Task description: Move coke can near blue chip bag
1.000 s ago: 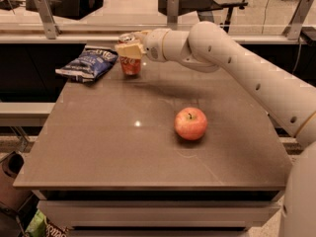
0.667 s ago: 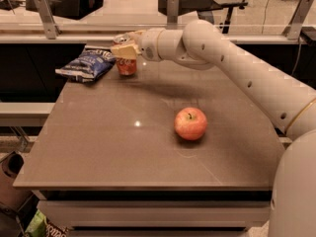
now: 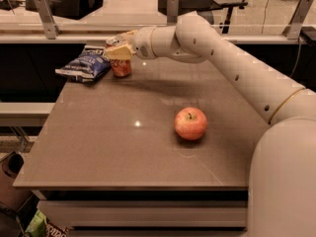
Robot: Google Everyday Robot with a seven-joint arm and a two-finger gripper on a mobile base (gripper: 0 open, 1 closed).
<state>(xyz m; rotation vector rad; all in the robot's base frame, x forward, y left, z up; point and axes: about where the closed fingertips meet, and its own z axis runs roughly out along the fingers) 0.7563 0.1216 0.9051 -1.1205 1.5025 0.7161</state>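
The coke can [image 3: 121, 68] is red-orange and stands upright at the far left of the table, just right of the blue chip bag [image 3: 84, 64]. The bag lies flat and crumpled near the table's far left corner. My gripper [image 3: 117, 46] reaches in from the right and is opening at the top of the can, hiding part of its silver top. The can's base is at or just above the table top. No gap shows between the can and the bag's right edge.
A round red apple [image 3: 190, 123] sits right of the table's middle. The brown table [image 3: 98, 152] has its front edge near the bottom of the view. Behind it runs a railing with metal posts [image 3: 44, 16]. My white arm [image 3: 232, 68] crosses the right side.
My gripper has carried the coke can a little to the left, closer to the blue chip bag. The apple and the bag have not moved.
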